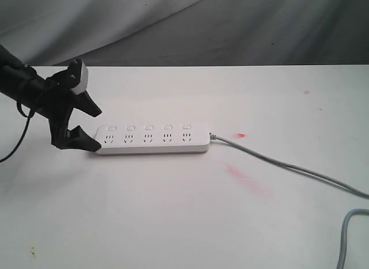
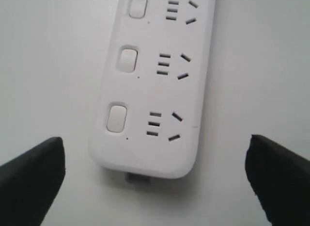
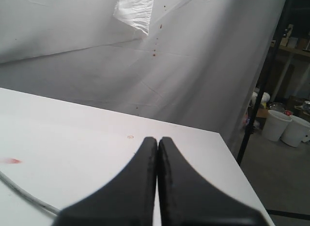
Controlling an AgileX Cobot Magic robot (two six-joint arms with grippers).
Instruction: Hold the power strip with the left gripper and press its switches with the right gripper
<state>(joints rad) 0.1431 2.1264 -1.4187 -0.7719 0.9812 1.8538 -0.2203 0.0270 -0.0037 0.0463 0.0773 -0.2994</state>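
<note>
The white power strip (image 1: 151,139) lies flat on the table, five sockets in a row, each with a small white switch (image 1: 149,128) behind it. Its grey cord (image 1: 288,166) runs off to the right. My left gripper (image 1: 91,129) is open at the strip's left end, one finger behind and one in front, not touching it. The left wrist view shows that end of the strip (image 2: 150,90) between wide-apart fingertips (image 2: 34,172). My right gripper (image 3: 157,141) is shut on nothing, pointing over the table's far corner; it is outside the exterior view.
Red smears (image 1: 245,178) mark the white table (image 1: 173,223) right of the strip. A loop of grey cord (image 1: 349,234) lies at the front right corner. A grey cloth backdrop (image 1: 230,26) hangs behind. White buckets (image 3: 286,129) stand on the floor beyond the table edge.
</note>
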